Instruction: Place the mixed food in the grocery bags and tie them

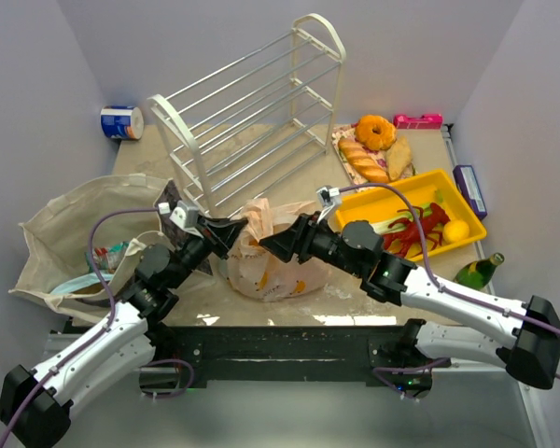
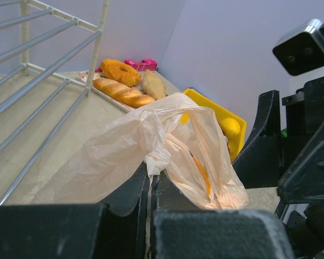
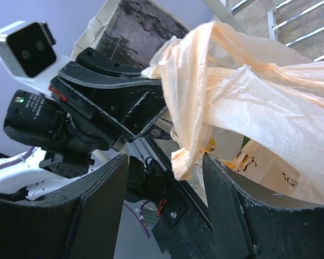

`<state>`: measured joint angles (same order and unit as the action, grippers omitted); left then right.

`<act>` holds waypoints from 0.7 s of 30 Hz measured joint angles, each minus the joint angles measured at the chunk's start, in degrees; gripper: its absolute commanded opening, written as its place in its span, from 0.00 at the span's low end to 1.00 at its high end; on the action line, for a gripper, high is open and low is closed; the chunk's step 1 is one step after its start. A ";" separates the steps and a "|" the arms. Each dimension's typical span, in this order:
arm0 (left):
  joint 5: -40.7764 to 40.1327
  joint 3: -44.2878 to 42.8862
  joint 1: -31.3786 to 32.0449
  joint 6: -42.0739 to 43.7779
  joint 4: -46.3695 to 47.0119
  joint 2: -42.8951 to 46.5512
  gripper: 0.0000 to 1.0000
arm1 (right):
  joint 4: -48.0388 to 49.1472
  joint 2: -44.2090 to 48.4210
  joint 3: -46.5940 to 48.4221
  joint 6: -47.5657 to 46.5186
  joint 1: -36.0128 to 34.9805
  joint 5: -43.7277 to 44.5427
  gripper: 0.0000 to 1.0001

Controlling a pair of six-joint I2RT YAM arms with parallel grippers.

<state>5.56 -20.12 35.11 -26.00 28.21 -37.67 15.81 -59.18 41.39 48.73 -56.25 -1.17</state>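
**Both grippers meet at the top of the peach bag**

The peach plastic bag sits in the middle of the table, just in front of the white wire rack. Its thin top is gathered up between the two arms.

The left gripper is pinched closed on a twisted strand of the bag's plastic. In the left wrist view the strand runs down through the narrow slit between the black fingers. The bag billows out beyond them, with something orange showing through its side.

The right gripper faces the left one from just beside it. Its jaws stand wide apart. In the right wrist view a crumpled loop of the bag hangs between the two fingers, and neither one presses on it.

The beige cloth tote lies slumped at the left side of the table, near the left arm. A light blue packet lies at its mouth.

On the right, the yellow tray holds a red lobster and a yellow fruit. Behind the tray lie bread loaves and a donut. A green bottle lies near the right arm.
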 measured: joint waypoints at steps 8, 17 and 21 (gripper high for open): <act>1.53 0.00 0.00 0.00 0.87 -0.26 0.00 | 2.84 -2.60 -0.20 0.24 -0.07 1.95 0.42; 2.16 0.00 0.00 0.00 0.79 0.00 0.00 | 7.87 -4.20 -0.28 -5.97 -0.09 3.91 0.24; 2.34 0.00 0.00 0.00 0.52 0.42 0.00 | 9.18 -4.94 -0.26 -8.52 -0.11 4.50 0.00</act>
<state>7.90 -20.12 35.11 -26.00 28.73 -37.26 24.99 -64.12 41.12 40.21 -56.36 3.33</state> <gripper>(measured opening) 0.027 0.096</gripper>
